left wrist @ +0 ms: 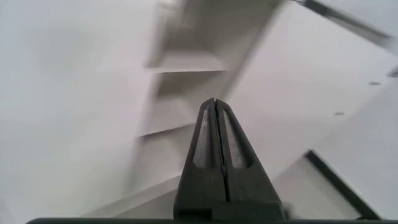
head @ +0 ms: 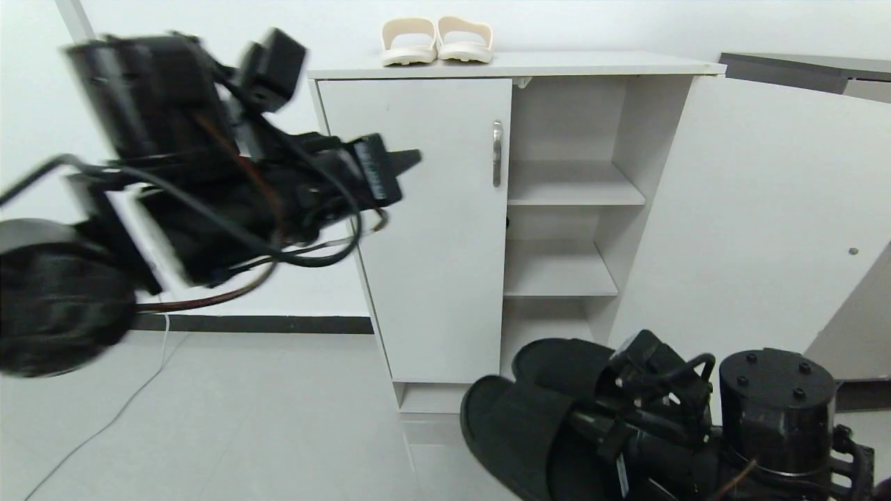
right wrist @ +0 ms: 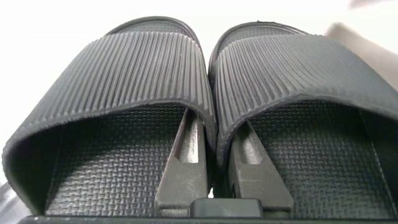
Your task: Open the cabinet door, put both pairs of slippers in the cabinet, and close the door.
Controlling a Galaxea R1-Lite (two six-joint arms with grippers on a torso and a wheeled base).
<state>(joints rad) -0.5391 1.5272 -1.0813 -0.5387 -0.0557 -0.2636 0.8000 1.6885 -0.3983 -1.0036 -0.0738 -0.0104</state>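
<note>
Facing a white cabinet (head: 592,64) with its right door (head: 759,209) swung wide open and its left door (head: 418,229) shut. Inside the open half, seeing two shelves (head: 571,191) set one above the other. Low in front of that open half, gripping the pair of black slippers (head: 522,417) side by side in the right gripper (right wrist: 216,134): one finger (right wrist: 185,162) tucked under each ribbed strap, the two touching inner walls clamped between them, toes pointing away from the wrist. Up at the left, in the air beside the shut door, holding the left gripper (left wrist: 215,109) with its fingers pressed together on nothing. On the cabinet top, toward its left end, finding the beige slippers (head: 437,42) side by side and touching. Along the shut door's inner edge, noting an upright metal handle (head: 497,153)
</note>
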